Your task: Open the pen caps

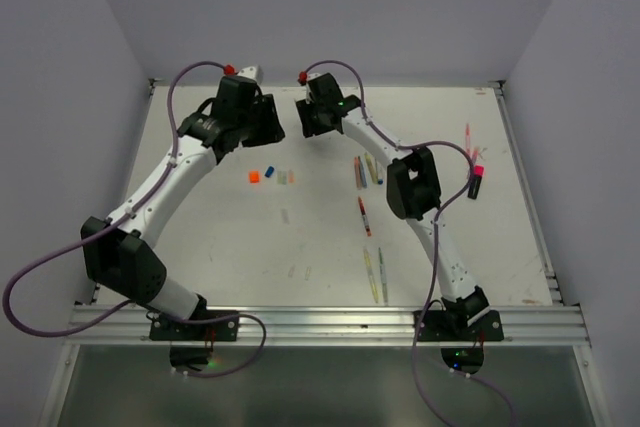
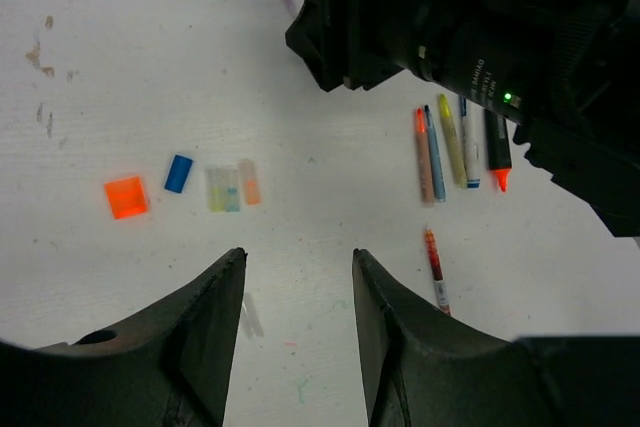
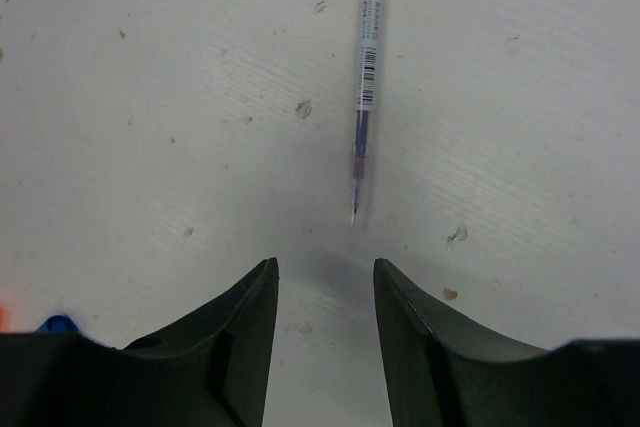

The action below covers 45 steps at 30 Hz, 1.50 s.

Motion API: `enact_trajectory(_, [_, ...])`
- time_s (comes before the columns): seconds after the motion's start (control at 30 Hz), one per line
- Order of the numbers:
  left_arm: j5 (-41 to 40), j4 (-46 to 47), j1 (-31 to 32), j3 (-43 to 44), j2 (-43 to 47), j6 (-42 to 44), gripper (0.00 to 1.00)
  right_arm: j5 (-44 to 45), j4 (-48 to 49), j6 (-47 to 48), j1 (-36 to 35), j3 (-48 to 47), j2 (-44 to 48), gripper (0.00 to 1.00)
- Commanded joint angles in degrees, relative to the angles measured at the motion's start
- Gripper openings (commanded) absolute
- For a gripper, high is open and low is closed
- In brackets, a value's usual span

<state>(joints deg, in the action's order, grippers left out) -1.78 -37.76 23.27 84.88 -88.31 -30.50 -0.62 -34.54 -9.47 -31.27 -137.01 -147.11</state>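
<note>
White desk (image 1: 330, 247), grey walls all round, both arms reaching to the far side. Left gripper (image 2: 298, 255) hangs above the desk, jaws spread, nothing between them. Just beyond it there's a line of loose caps: orange cap (image 2: 126, 197) at the left, blue cap (image 2: 178, 173) next, then a yellowish cap (image 2: 222, 188), a greenish cap and a pale orange cap (image 2: 249, 181) side by side. All five lie on the desk, off any pen. To the right, well apart from them, a row of pens (image 2: 452, 139) lies side by side, and a red pen (image 2: 435, 267) sits alone nearer the camera. Right gripper (image 3: 325, 265) is spread wide too and empty, hovering over bare desk. A purple pen (image 3: 365, 67) lies just ahead of it, capped tip pointing back at the gap. The blue cap peeks in at the lower left of that view. Over by the right edge, a black highlighter (image 1: 475, 185) with a pink end lies next to pink pens
</note>
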Motion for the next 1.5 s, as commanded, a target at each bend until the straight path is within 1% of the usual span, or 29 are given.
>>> enact_trajectory(0.0, [3.45, 2.69, -0.33, -3.05, 2.96, -2.89, 0.50, 3.17, 2.38, 2.88, -0.37, -4.49, -1.16, 0.46])
enact_trajectory(0.23, [5.65, 5.24, -0.33, -6.13, 5.96, -5.53, 0.50, 5.72, 3.43, 7.79, -0.73, -5.19, -2.92, 0.46])
enact_trajectory(0.4, [7.31, 6.55, -0.33, -7.45, 6.75, -6.50, 0.50, 4.06, 3.96, 9.04, -0.81, -6.42, -5.11, 0.46])
enact_trajectory(0.43, [7.32, 6.56, -0.33, -7.62, 6.75, -6.59, 0.50, 3.88, 3.87, 11.04, -0.99, -6.95, -5.47, 0.46])
enact_trajectory(0.67, [8.37, 7.17, -0.33, -8.07, 7.36, -7.03, 0.51, 4.05, 4.57, 11.06, -1.08, -8.10, -8.10, 0.46])
enact_trajectory(0.77, [8.72, 7.79, -0.33, -8.07, 7.98, -7.47, 0.51, 3.62, 5.10, 11.06, -0.99, -8.27, -8.63, 0.44])
enact_trajectory(1.07, [9.52, 8.40, -0.33, -7.89, 8.42, -7.99, 0.52, 3.26, 3.87, 10.44, -1.17, -7.75, -9.60, 0.30])
enact_trajectory(1.1, [9.43, 8.40, -0.33, -7.98, 8.42, -8.08, 0.52, 3.26, 3.70, 10.44, -1.08, -7.75, -9.69, 0.23])
enact_trajectory(1.17, [9.43, 8.49, -0.33, -8.15, 8.68, -8.08, 0.52, 3.26, 3.43, 10.27, -1.16, -7.75, -9.78, 0.15])
enact_trajectory(1.2, [9.51, 8.49, -0.33, -8.24, 8.86, -8.17, 0.52, 3.35, 3.61, 10.00, -1.08, -7.66, -9.78, 0.02])
enact_trajectory(1.23, [9.52, 8.40, -0.33, -8.24, 8.95, -8.17, 0.52, 3.26, 3.69, 10.00, -1.08, -7.74, -9.78, 0.00])
enact_trajectory(1.4, [9.17, 6.30, -0.33, -7.54, 8.95, -9.22, 0.52, 2.29, 5.45, 9.91, -0.99, -10.11, -8.38, 0.00])
enact_trajectory(1.47, [9.08, 5.59, -0.33, -6.49, 9.12, -9.92, 0.52, 1.42, 5.37, 7.28, -0.73, -11.34, -7.32, 0.00])
